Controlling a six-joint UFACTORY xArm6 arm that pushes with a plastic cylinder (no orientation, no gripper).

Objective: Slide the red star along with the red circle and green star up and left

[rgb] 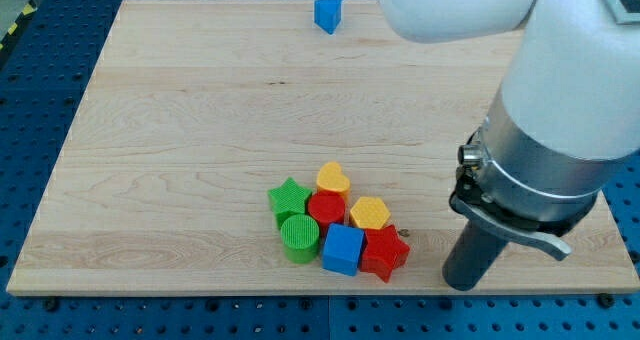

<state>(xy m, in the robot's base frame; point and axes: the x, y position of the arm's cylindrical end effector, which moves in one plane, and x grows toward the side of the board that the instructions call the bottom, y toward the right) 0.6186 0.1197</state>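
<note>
The red star (385, 253) lies at the lower right of a tight cluster near the view's bottom. The red circle (326, 208) sits in the cluster's middle. The green star (289, 199) is at the cluster's left. My tip (466, 283) rests on the board to the right of the red star, a short gap away, touching no block. The rod is dark and thick, under the arm's grey and white body.
The cluster also holds a yellow heart (333, 179), a yellow hexagon (369, 213), a blue cube (343, 248) and a green cylinder (299, 237). A lone blue block (327, 15) sits near the board's top edge. The wooden board (180, 130) lies on a blue perforated table.
</note>
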